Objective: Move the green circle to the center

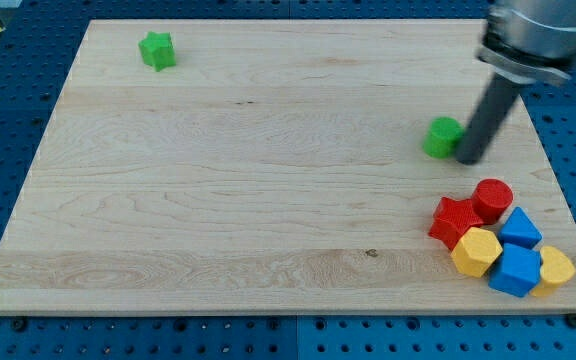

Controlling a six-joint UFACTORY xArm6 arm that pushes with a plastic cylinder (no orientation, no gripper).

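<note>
**Green circle: push toward center under way, most of the way left to go**

Green circle [443,137] sits far on the view's right of the tabletop [248,200], a bit above mid-height, well off center. My tip [466,158] is right at its right/lower-right side, touching or nearly so; can't tell which. No jaws on this end effector, just a plain rod, so nothing to spread or pinch; contact is side-on only.

Step in hand, as I judge it: tip set behind the circle, ready to shove it toward the view's left. Next move calls for a leftward, slightly downward push thru the block's middle; off-center contact prob lets it roll off the rod.

Elsewhere: green star-ish block [156,49] at top left, well apart. Cluster at bottom right: red cylinder [492,198], red block [454,220], yellow hexagon [476,250], two blue blocks [519,229] [514,271], yellow block [554,268]. None in the path.
</note>
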